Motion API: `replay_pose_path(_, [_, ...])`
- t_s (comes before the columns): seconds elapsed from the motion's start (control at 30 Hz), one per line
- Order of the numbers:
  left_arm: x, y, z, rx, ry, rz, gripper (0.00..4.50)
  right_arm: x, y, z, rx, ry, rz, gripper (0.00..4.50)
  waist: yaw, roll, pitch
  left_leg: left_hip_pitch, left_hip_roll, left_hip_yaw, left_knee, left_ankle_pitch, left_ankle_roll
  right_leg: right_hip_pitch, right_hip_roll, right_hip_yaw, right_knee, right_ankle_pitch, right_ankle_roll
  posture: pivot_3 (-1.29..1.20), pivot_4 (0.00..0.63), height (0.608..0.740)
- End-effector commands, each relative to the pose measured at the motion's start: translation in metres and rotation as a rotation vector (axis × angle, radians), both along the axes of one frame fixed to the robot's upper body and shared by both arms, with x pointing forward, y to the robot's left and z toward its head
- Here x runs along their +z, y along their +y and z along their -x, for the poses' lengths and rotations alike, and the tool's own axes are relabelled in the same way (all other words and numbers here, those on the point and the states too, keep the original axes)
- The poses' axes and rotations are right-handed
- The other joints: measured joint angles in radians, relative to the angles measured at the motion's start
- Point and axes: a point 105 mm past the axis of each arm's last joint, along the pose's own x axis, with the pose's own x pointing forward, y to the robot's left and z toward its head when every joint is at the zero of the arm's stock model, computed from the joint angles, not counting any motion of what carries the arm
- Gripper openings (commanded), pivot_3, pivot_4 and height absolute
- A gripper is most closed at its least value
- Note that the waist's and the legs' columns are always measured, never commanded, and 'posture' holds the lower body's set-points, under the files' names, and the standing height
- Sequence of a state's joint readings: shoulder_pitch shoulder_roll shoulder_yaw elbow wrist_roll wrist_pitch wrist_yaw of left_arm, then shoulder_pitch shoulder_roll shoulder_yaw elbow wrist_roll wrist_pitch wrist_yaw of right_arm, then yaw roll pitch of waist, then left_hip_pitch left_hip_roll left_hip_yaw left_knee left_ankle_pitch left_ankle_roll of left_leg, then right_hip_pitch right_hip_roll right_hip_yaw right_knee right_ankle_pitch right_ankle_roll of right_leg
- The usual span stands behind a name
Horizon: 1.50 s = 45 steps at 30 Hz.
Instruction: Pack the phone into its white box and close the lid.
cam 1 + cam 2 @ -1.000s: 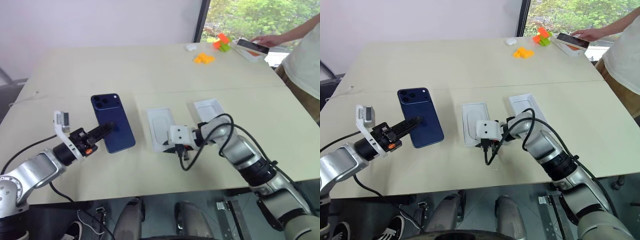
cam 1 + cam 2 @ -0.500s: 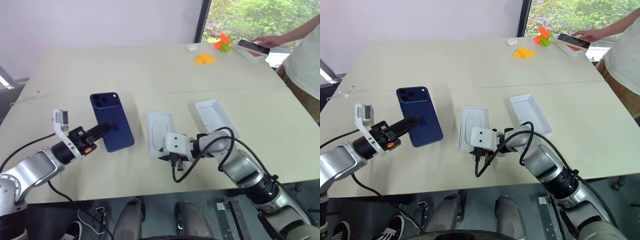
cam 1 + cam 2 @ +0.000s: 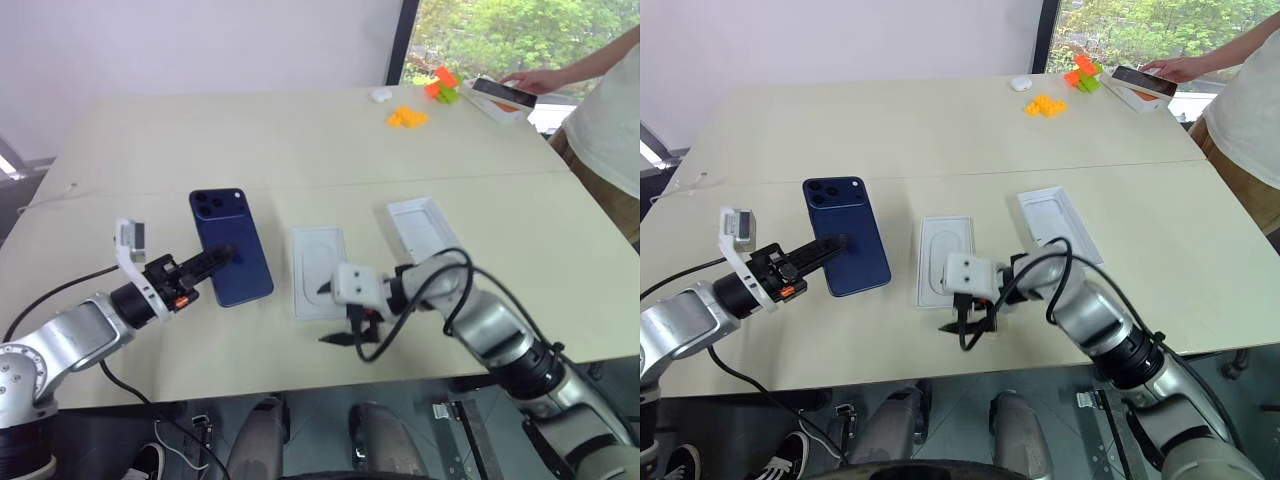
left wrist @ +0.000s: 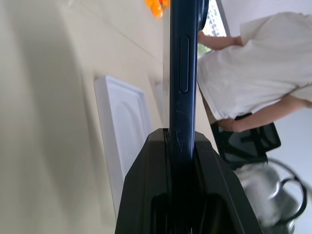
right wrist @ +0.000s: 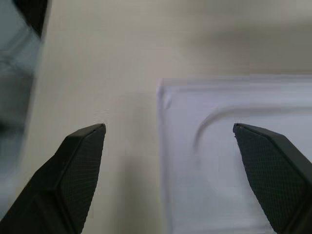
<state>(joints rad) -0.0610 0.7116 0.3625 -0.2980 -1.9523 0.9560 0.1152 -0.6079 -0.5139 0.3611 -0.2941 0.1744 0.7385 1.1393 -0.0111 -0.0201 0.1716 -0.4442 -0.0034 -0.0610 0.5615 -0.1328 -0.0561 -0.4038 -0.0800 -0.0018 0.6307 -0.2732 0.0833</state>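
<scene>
Since a second earlier, the right tool (image 3: 339, 314) had lifted off the near end of the white insert (image 3: 318, 271) with the rounded phone-shaped recess and thrown its two black fingers wide apart; before, they were drawn close at that end of the insert. In the right wrist view the fingertips (image 5: 83, 146) stood well spread, with the insert's corner lying between them on the table (image 3: 300, 140) and nothing pinched.

The left tool (image 3: 214, 260) had kept its place. Its fingers were pressed together on the long left edge of the phone (image 3: 231, 246), holding it up off the table with the glossy navy back and camera cluster facing the head camera. The left wrist view showed the phone's thin edge clamped between the black fingers.

A shallow white tray (image 3: 424, 227) lay just beyond the right arm, well apart from the insert; whether it was the white box or the lid I could not tell from here. A person (image 3: 605, 105) stood at the far right corner.

My judgement: the right tool had let go of the insert, so packing had not yet begun, and the phone was still waiting in the air.
</scene>
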Motion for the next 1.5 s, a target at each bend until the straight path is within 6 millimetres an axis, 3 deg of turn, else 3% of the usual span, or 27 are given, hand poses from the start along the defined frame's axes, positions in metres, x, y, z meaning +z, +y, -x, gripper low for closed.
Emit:
replay_pose_path(0.03, [0.003,-0.015,-0.007,-0.062,0.006,0.027,0.0,0.034,-0.012,-0.014,-0.04,0.057,-0.115,4.44,0.006,0.0,0.0,0.0,0.0,0.0,0.0,0.0,0.0,0.001,0.0,0.0,0.0,0.0,0.0,0.0,0.15,0.74])
replay_pose_path(0.23, [-0.023,-0.047,-0.015,-0.128,0.141,-0.04,0.0,0.026,-0.049,-0.027,-0.051,0.001,-0.047,4.44,0.023,-0.001,0.0,-0.001,-0.002,0.001,0.0,-0.001,0.003,0.002,-0.001,0.0,-0.005,0.0,0.0,0.0,0.15,0.74])
replay_pose_path(0.5, [-0.02,-0.076,-0.027,-0.171,0.162,-0.017,0.0,0.026,-0.072,-0.036,-0.081,-0.09,-0.059,4.44,0.022,-0.002,0.0,0.001,-0.002,0.001,0.001,0.0,0.002,0.001,0.003,0.0,0.0,0.0,0.001,0.0,0.15,0.74])
replay_pose_path(0.57, [-0.02,-0.078,-0.029,-0.173,0.169,0.007,0.0,0.026,-0.074,-0.037,-0.077,-0.128,-0.059,4.44,0.022,-0.001,0.0,0.001,-0.002,0.001,0.001,0.0,0.002,0.002,0.003,0.0,0.0,0.0,0.001,0.0,0.15,0.74])
replay_pose_path(0.73, [-0.043,-0.083,-0.032,-0.164,0.261,-0.044,0.0,0.032,-0.071,-0.038,-0.075,-0.196,-0.138,4.44,0.021,-0.001,0.0,0.001,-0.002,0.002,0.003,0.0,0.002,0.003,0.003,0.001,0.001,0.0,0.001,0.0,0.15,0.74])
replay_pose_path(1.13, [-0.045,-0.106,-0.04,-0.246,0.253,-0.07,0.0,0.03,-0.069,-0.036,-0.052,-0.244,-0.188,4.44,0.023,-0.001,0.001,0.001,-0.003,0.0,0.014,-0.002,0.006,0.009,0.002,0.0,0.001,0.0,0.001,0.0,0.15,0.74])
replay_pose_path(1.5, [-0.057,-0.109,-0.049,-0.221,0.287,-0.096,0.0,0.024,-0.065,-0.041,-0.051,-0.274,-0.167,4.44,0.023,-0.001,0.001,0.001,-0.004,0.0,0.015,-0.002,0.006,0.009,0.002,-0.001,0.001,0.0,0.001,0.0,0.15,0.74])
